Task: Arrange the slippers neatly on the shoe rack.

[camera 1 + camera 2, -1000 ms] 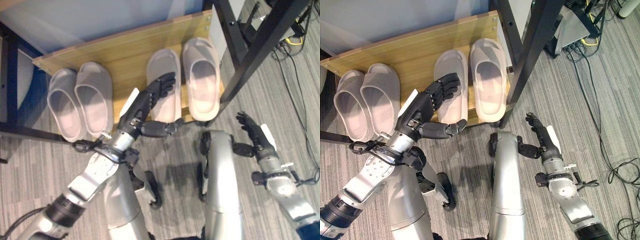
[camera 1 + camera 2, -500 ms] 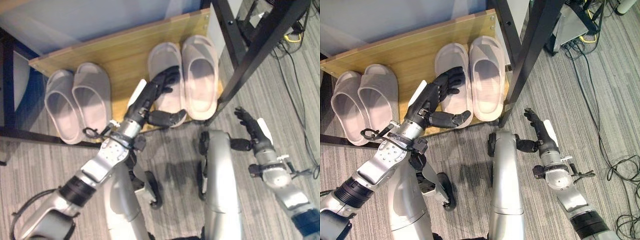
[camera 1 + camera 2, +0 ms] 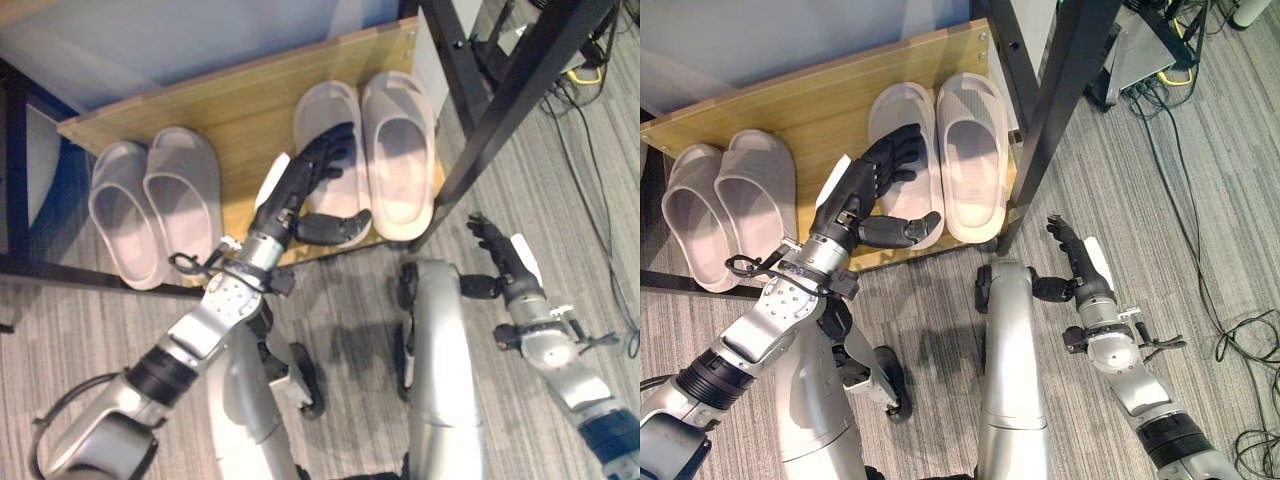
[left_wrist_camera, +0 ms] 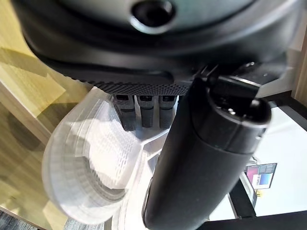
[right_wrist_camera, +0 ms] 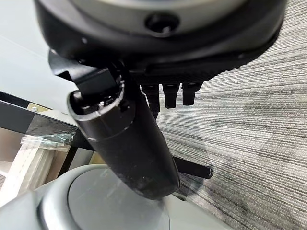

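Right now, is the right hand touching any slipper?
No. The right hand hangs open over the carpet, apart from the slippers on the rack.

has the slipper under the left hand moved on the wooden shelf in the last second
Yes. The pale grey slipper under the left hand has slid back toward the wall; its toe now lines up with the neighbouring slipper.

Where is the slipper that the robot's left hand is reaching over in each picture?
Left eye view: the slipper lies upper middle on the wooden shelf, under the left hand.
Right eye view: the slipper lies upper middle, left of its twin slipper.
Left wrist view: the slipper shows past the fingers.
Right wrist view: not in it.
Shared landmark: the wooden shelf.
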Motion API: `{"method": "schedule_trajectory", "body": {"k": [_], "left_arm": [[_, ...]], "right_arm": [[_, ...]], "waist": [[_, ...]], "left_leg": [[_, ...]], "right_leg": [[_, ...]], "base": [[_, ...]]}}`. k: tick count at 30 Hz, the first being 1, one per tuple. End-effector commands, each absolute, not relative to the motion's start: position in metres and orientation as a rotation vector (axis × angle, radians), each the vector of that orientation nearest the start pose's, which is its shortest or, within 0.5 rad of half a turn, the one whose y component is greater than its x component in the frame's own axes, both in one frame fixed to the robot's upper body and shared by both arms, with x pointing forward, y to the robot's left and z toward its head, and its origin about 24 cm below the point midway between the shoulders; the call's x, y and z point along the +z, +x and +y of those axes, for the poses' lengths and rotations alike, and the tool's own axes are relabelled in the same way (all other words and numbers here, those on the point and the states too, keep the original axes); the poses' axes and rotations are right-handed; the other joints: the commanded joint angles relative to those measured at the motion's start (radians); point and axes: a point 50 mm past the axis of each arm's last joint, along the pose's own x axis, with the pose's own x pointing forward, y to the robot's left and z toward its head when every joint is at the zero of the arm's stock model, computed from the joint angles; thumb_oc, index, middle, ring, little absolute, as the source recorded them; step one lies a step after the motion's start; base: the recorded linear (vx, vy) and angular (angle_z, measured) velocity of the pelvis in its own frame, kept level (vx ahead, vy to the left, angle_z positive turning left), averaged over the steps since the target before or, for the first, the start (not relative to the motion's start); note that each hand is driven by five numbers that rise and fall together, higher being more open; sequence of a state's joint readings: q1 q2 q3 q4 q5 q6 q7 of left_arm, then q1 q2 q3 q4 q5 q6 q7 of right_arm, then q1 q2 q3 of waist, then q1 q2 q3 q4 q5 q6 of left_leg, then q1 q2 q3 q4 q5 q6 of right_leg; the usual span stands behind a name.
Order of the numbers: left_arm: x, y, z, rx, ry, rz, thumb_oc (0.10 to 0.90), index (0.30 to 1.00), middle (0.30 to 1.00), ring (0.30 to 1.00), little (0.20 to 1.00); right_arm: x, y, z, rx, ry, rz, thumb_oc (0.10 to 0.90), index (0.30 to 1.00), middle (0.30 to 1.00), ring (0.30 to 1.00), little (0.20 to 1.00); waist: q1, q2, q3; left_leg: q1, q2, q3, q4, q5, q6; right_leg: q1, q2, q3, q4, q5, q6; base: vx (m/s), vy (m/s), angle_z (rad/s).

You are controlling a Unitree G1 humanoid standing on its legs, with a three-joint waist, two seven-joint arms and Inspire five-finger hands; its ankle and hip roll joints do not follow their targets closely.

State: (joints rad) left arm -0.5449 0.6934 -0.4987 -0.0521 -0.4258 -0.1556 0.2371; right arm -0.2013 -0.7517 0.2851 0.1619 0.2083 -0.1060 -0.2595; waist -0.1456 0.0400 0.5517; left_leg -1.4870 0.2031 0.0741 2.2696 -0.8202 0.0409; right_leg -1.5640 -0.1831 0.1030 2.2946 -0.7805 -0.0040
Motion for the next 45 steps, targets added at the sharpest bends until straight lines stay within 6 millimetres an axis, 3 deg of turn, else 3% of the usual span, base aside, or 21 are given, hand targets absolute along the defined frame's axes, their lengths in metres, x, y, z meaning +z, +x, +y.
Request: {"method": "schedule_trajectory", "body": {"k": [1, 13, 17, 19, 24, 27, 29, 30, 32, 33, 35, 37, 38, 39, 40, 41, 42, 43, 44, 45], "left_arm": [[0.253, 0.279, 0.135, -0.318, 0.138, -0.872, 0.800, 0.900, 0.900, 0.900, 0.900], [0.260, 0.237, 0.160, -0.276, -0.047, -0.972, 0.800, 0.900, 0.900, 0.900, 0.900], [0.251, 0.228, 0.170, -0.231, -0.077, -0.950, 0.800, 0.900, 0.900, 0.900, 0.900], [0.236, 0.226, 0.179, -0.191, -0.100, -0.882, 0.800, 0.900, 0.900, 0.900, 0.900], [0.219, 0.225, 0.189, -0.129, -0.107, -0.809, 0.800, 0.900, 0.900, 0.900, 0.900], [0.217, 0.231, 0.193, -0.105, -0.114, -0.802, 0.800, 0.900, 0.900, 0.900, 0.900], [0.221, 0.236, 0.195, -0.093, -0.101, -0.819, 0.800, 0.900, 0.900, 0.900, 0.900], [0.223, 0.241, 0.198, -0.070, -0.080, -0.830, 0.800, 0.900, 0.900, 0.900, 0.900], [0.225, 0.243, 0.199, -0.066, -0.071, -0.843, 0.800, 0.900, 0.900, 0.900, 0.900], [0.221, 0.247, 0.202, -0.046, -0.056, -0.824, 0.800, 0.900, 0.900, 0.900, 0.900], [0.215, 0.250, 0.203, -0.044, -0.049, -0.799, 0.800, 0.900, 0.900, 0.900, 0.900], [0.193, 0.256, 0.203, -0.053, -0.023, -0.703, 0.800, 0.900, 0.900, 0.900, 0.900], [0.192, 0.256, 0.203, -0.053, -0.023, -0.701, 0.800, 0.900, 0.900, 0.900, 0.900], [0.179, 0.259, 0.201, -0.059, -0.011, -0.646, 0.800, 0.900, 0.900, 0.900, 0.900], [0.157, 0.264, 0.201, -0.058, 0.016, -0.555, 0.800, 0.900, 0.900, 0.900, 0.900], [0.157, 0.264, 0.201, -0.058, 0.016, -0.556, 0.800, 0.900, 0.900, 0.900, 0.900], [0.143, 0.266, 0.200, -0.058, 0.033, -0.505, 0.800, 0.900, 0.900, 0.900, 0.900], [0.117, 0.268, 0.199, -0.068, 0.074, -0.402, 0.800, 0.900, 0.900, 0.900, 0.900], [0.117, 0.268, 0.199, -0.068, 0.074, -0.402, 0.800, 0.900, 0.900, 0.900, 0.900], [0.103, 0.268, 0.198, -0.067, 0.088, -0.343, 0.800, 0.900, 0.900, 0.900, 0.900]], "right_arm": [[0.144, 0.288, -0.209, 0.063, -0.472, -0.416, 0.800, 0.900, 0.900, 0.900, 0.900], [0.135, 0.267, -0.214, 0.042, -0.453, -0.400, 0.800, 0.900, 0.900, 0.900, 0.900], [0.129, 0.260, -0.215, 0.030, -0.450, -0.388, 0.800, 0.900, 0.900, 0.900, 0.900], [0.123, 0.256, -0.217, 0.011, -0.464, -0.366, 0.800, 0.900, 0.900, 0.900, 0.900], [0.125, 0.255, -0.217, -0.023, -0.461, -0.390, 0.800, 0.900, 0.900, 0.900, 0.900], [0.142, 0.263, -0.216, -0.047, -0.463, -0.464, 0.800, 0.900, 0.900, 0.900, 0.900], [0.158, 0.269, -0.218, -0.081, -0.465, -0.529, 0.800, 0.900, 0.900, 0.900, 0.900], [0.172, 0.273, -0.219, -0.115, -0.471, -0.591, 0.800, 0.900, 0.900, 0.900, 0.900], [0.180, 0.275, -0.220, -0.134, -0.472, -0.625, 0.800, 0.900, 0.900, 0.900, 0.900], [0.186, 0.277, -0.222, -0.160, -0.470, -0.652, 0.800, 0.900, 0.900, 0.900, 0.900], [0.188, 0.278, -0.223, -0.168, -0.467, -0.665, 0.800, 0.900, 0.900, 0.900, 0.900], [0.178, 0.279, -0.222, -0.162, -0.479, -0.636, 0.800, 0.900, 0.900, 0.900, 0.900], [0.177, 0.279, -0.222, -0.162, -0.479, -0.634, 0.800, 0.900, 0.900, 0.900, 0.900], [0.170, 0.281, -0.220, -0.148, -0.486, -0.609, 0.800, 0.900, 0.900, 0.900, 0.900], [0.155, 0.284, -0.217, -0.131, -0.505, -0.560, 0.800, 0.900, 0.900, 0.900, 0.900], [0.155, 0.284, -0.217, -0.132, -0.505, -0.561, 0.800, 0.900, 0.900, 0.900, 0.900], [0.145, 0.286, -0.216, -0.123, -0.510, -0.524, 0.800, 0.900, 0.900, 0.900, 0.900], [0.128, 0.288, -0.216, -0.102, -0.526, -0.460, 0.800, 0.900, 0.900, 0.900, 0.900], [0.128, 0.288, -0.216, -0.102, -0.526, -0.461, 0.800, 0.900, 0.900, 0.900, 0.900], [0.116, 0.288, -0.215, -0.090, -0.531, -0.414, 0.800, 0.900, 0.900, 0.900, 0.900]], "waist": [[0.035, -0.017, -0.032], [0.052, -0.009, -0.032], [0.056, -0.010, -0.032], [0.062, -0.018, -0.032], [0.077, -0.031, -0.032], [0.104, -0.048, -0.032], [0.125, -0.061, -0.032], [0.140, -0.067, -0.032], [0.145, -0.061, -0.032], [0.148, -0.047, -0.032], [0.149, -0.025, -0.033], [0.148, -0.003, -0.100], [0.148, 0.000, -0.105], [0.149, 0.002, -0.123], [0.146, -0.001, -0.135], [0.145, 0.001, -0.131], [0.143, -0.001, -0.138], [0.141, -0.006, -0.151], [0.141, -0.006, -0.149], [0.143, -0.007, -0.155]], "left_leg": [[-0.083, -0.076, -0.089, -0.109, 0.094, -0.098], [-0.083, -0.085, -0.099, -0.107, 0.089, -0.099], [-0.083, -0.087, -0.093, -0.109, 0.091, -0.100], [-0.083, -0.090, -0.091, -0.115, 0.097, -0.102], [-0.083, -0.099, -0.087, -0.164, 0.112, -0.107], [-0.083, -0.091, -0.064, -0.339, 0.154, -0.112], [-0.083, -0.098, -0.053, -0.480, 0.213, -0.113], [-0.083, -0.103, -0.050, -0.592, 0.270, -0.109], [-0.083, -0.107, -0.058, -0.652, 0.305, -0.106], [-0.083, -0.107, -0.070, -0.727, 0.350, -0.099], [-0.083, -0.112, -0.086, -0.777, 0.385, -0.097], [-0.082, -0.118, -0.112, -0.905, 0.447, -0.091], [-0.082, -0.119, -0.115, -0.913, 0.453, -0.091], [-0.061, -0.121, -0.119, -0.964, 0.474, -0.095], [0.023, -0.124, -0.122, -1.085, 0.519, -0.100], [0.030, -0.125, -0.123, -1.098, 0.531, -0.099], [0.072, -0.129, -0.124, -1.154, 0.554, -0.103], [0.153, -0.134, -0.129, -1.261, 0.597, -0.109], [0.156, -0.134, -0.130, -1.264, 0.599, -0.110], [0.204, -0.132, -0.136, -1.317, 0.620, -0.112]], "right_leg": [[-0.006, -0.100, 0.107, -0.056, 0.000, -0.003], [-0.006, -0.094, 0.106, -0.052, 0.004, -0.007], [-0.006, -0.088, 0.113, -0.048, 0.011, -0.011], [-0.006, -0.076, 0.122, -0.044, 0.022, -0.017], [-0.006, -0.062, 0.129, -0.077, 0.042, -0.025], [-0.006, -0.051, 0.107, -0.234, 0.096, -0.029], [-0.006, -0.033, 0.087, -0.360, 0.149, -0.026], [-0.006, -0.029, 0.065, -0.466, 0.198, -0.021], [-0.005, -0.037, 0.043, -0.530, 0.228, -0.019], [0.007, -0.053, 0.004, -0.616, 0.261, -0.010], [0.029, -0.066, -0.039, -0.680, 0.288, -0.006], [0.056, -0.076, -0.103, -0.819, 0.335, 0.003], [0.059, -0.077, -0.108, -0.828, 0.340, 0.003], [0.087, -0.078, -0.127, -0.885, 0.354, 0.006], [0.175, -0.073, -0.161, -1.013, 0.395, 0.011], [0.183, -0.074, -0.164, -1.025, 0.405, 0.010], [0.224, -0.068, -0.174, -1.086, 0.425, 0.013], [0.308, -0.062, -0.204, -1.194, 0.453, 0.016], [0.312, -0.062, -0.205, -1.196, 0.454, 0.016], [0.357, -0.058, -0.218, -1.253, 0.475, 0.020]], "base": [[0.00, 0.000, 0.00], [0.00, 0.000, 0.00], [0.00, -0.009, 0.01], [0.03, -0.062, 0.05], [0.04, -0.066, 0.03], [-0.04, -0.041, -0.02], [-0.20, -0.032, -0.25], [-0.19, -0.024, -0.31], [-0.16, -0.016, -0.16], [-0.15, -0.012, -0.03], [-0.12, -0.006, -0.05], [-0.11, -0.015, 0.06], [-0.09, -0.014, 0.21], [-0.14, -0.048, 0.33], [-0.16, -0.049, 0.38], [-0.16, -0.061, 0.34], [-0.13, -0.072, 0.22], [-0.11, -0.073, 0.13], [-0.10, -0.063, 0.16], [-0.06, -0.046, 0.14]]}}
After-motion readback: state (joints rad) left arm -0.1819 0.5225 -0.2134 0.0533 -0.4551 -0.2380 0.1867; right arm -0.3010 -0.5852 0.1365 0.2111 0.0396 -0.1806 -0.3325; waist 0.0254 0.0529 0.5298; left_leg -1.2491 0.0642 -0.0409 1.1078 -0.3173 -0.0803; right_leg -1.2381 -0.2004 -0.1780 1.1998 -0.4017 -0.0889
